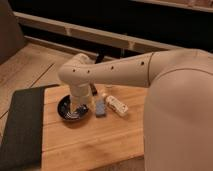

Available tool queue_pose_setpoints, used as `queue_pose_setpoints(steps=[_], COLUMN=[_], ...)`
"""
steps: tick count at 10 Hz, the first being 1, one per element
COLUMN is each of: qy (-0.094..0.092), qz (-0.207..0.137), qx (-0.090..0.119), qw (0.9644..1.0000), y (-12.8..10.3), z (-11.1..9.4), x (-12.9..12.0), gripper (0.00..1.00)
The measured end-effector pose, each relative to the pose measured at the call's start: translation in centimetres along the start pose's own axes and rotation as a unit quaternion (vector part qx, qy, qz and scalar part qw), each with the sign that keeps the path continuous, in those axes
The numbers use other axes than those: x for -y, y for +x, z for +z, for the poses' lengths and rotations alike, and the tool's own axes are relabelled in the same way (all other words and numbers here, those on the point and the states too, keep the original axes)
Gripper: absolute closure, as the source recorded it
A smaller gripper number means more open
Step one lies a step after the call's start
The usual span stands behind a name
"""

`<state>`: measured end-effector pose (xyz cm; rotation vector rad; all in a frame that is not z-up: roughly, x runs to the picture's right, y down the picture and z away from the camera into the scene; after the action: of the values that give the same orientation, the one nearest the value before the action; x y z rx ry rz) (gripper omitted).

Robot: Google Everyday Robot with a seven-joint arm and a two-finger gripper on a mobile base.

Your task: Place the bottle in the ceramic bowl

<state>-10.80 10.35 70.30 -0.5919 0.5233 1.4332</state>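
The small white bottle (116, 106) lies on its side on the wooden table (95, 142), right of a flat blue rectangular object (100, 108). The black ceramic bowl (66, 111) sits on the table to the left of the blue object. My arm reaches across from the right, and its wrist end hangs over the bowl's right half. The gripper (80, 104) is at that end, pointing down into the bowl, mostly hidden by the wrist. The bottle lies apart from the gripper, about one bowl's width to its right.
A dark mat (20, 127) covers the table's left end. A small pale upright thing (108, 90) stands behind the blue object. My white arm and body (180, 115) fill the right side. Wooden floor (30, 65) lies beyond the table's far left edge.
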Motion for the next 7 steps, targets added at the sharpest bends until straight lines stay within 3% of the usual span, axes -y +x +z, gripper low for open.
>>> queue_pose_setpoints(steps=[7], qy=[-0.004], qz=[-0.003], qx=[0.005], qw=[1.0000], y=[-0.56], z=[-0.06], x=[-0.09], gripper=[0.35])
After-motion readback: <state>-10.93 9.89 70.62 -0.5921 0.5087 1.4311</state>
